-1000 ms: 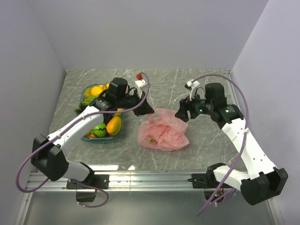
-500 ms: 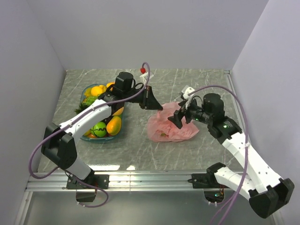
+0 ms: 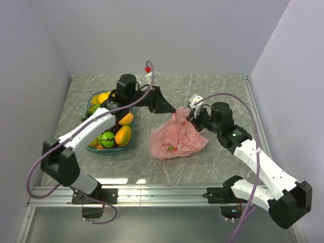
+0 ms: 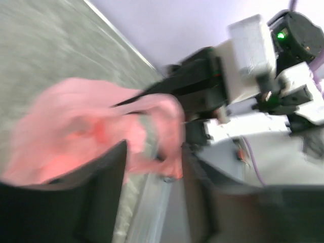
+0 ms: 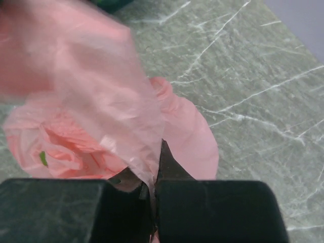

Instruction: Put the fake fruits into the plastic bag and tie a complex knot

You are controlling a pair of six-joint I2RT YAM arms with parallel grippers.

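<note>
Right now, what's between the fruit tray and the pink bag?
Just bare table, seen from the top camera. The tray and bag don't touch.

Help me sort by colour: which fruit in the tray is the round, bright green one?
The watermelon, at the near end of the tray, right beside a yellow-orange mango. Its neighbours are yellow or orange, not green.

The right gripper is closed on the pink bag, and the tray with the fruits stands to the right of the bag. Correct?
No. The right gripper is closed on the pink bag, but the tray with the fruits stands to the left of it, as the top external view shows.
</note>
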